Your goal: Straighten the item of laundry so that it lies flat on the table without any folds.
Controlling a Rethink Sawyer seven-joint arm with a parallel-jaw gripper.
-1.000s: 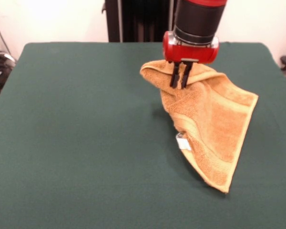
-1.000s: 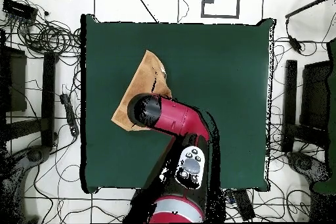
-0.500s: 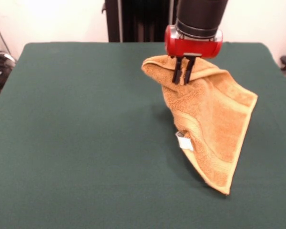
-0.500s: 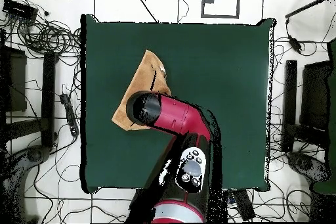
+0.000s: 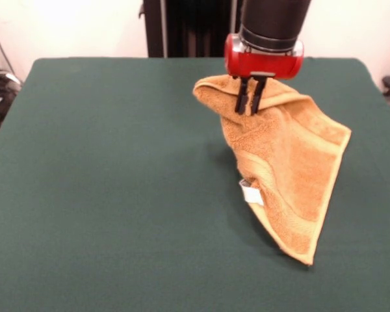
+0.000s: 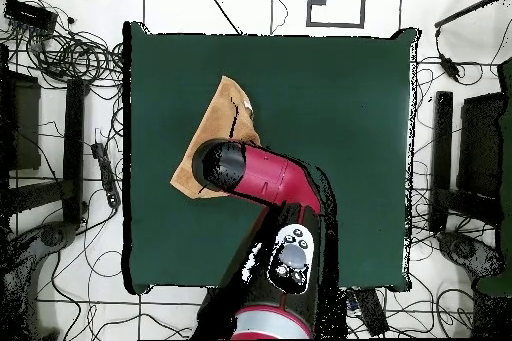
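Observation:
The orange-yellow towel (image 5: 291,169) is the item of laundry. Its top edge is lifted off the green table (image 5: 104,195), and the rest drapes down to a corner resting near the front right. A small white tag (image 5: 250,193) hangs at its left edge. My gripper (image 5: 249,109) is shut on the raised top fold, pinching the cloth between its black fingers (image 5: 242,97). In the overhead view the towel (image 6: 215,122) shows at the table's left side, and the red arm (image 6: 262,179) hides its lower part and the gripper.
Dark green cloth covers the whole table (image 6: 330,137). Cables and equipment lie on the floor around it (image 6: 70,57). A black stand rises behind the table's far edge (image 5: 182,29).
Over the last second the gripper rose slightly and shifted a little right, lifting the towel's top fold with it. Nothing has moved in the last half second.

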